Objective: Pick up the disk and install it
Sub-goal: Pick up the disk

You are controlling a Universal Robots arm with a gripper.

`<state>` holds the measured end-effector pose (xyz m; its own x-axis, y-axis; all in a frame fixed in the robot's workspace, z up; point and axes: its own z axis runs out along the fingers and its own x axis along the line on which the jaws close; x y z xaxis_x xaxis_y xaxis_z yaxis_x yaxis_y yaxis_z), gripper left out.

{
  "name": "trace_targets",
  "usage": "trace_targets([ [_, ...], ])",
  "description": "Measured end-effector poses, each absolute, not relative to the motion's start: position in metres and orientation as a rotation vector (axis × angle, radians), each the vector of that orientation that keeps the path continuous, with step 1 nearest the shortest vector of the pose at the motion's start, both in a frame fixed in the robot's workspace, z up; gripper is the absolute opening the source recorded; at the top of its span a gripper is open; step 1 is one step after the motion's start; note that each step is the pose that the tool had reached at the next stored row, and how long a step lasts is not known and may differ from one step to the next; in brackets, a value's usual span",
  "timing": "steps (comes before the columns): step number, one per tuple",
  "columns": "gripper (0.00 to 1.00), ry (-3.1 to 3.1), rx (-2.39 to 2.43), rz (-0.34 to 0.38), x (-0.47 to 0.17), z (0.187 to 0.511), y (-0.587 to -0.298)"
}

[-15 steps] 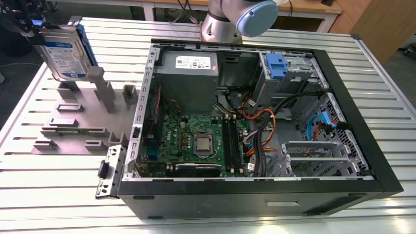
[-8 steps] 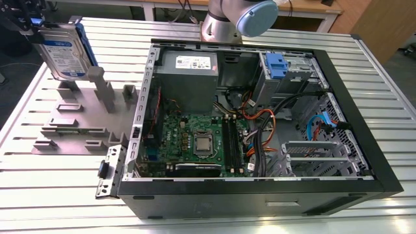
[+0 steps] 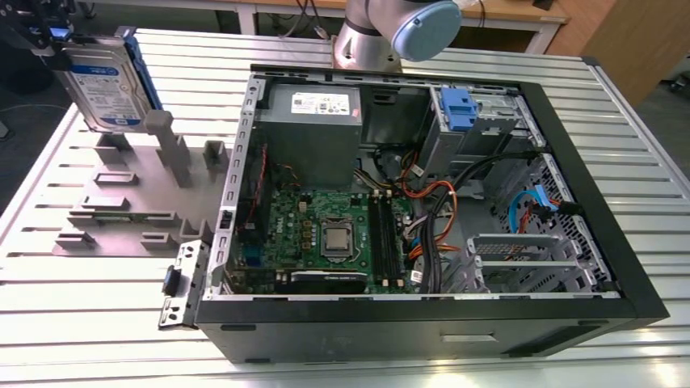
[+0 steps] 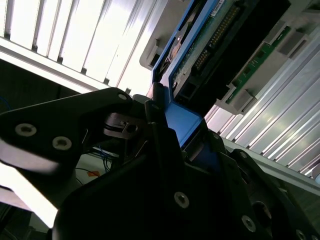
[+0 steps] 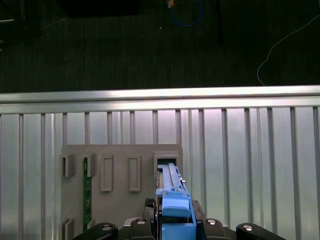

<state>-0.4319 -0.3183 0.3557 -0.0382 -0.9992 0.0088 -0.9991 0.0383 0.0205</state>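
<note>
Exterior view: gripper (image 3: 60, 40), jaws closed on the top edge of the upright disk (image 3: 103, 85) over the grey fixture (image 3: 129, 184); the narrow hold risks slippage or snagging a post.

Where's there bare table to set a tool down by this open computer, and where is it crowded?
Bare table lies at the exterior view's lower left, between the fixture and the table edge, and along the right beyond the case. Crowded: the case interior and the fixture, with the disk held above it.
</note>
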Motion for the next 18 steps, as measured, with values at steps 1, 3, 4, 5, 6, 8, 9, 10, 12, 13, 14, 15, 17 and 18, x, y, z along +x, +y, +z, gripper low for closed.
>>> trace_targets([
  [1, 0.37, -2.249, 2.164, -0.013, -0.4319, 0.3564, -0.3183],
  [3, 0.37, -2.249, 2.164, -0.013, -0.4319, 0.3578, -0.3183],
  [4, 0.37, -2.249, 2.164, -0.013, -0.4319, 0.3585, -0.3183],
  [5, 0.37, -2.249, 2.164, -0.013, -0.4319, 0.3590, -0.3183],
  [6, 0.37, -2.249, 2.164, -0.013, -0.4319, 0.3593, -0.3183],
  [8, 0.37, -2.249, 2.164, -0.013, -0.4319, 0.3599, -0.3183],
  [9, 0.37, -2.249, 2.164, -0.013, -0.4319, 0.3601, -0.3183],
  [10, 0.37, -2.249, 2.164, -0.013, -0.4319, 0.3602, -0.3183],
  [12, 0.37, -2.247, 2.163, -0.010, -0.4319, 0.3625, -0.3183],
  [13, 0.37, -2.247, 2.163, -0.010, -0.4319, 0.3626, -0.3183],
  [14, 0.37, -2.247, 2.163, -0.010, -0.4319, 0.3628, -0.3183],
  [15, 0.37, -2.247, 2.163, -0.010, -0.4319, 0.3630, -0.3183],
  [17, 0.37, -2.247, 2.163, -0.010, -0.4319, 0.3637, -0.3183],
  [18, 0.37, -2.247, 2.163, -0.010, -0.4319, 0.3639, -0.3183],
])
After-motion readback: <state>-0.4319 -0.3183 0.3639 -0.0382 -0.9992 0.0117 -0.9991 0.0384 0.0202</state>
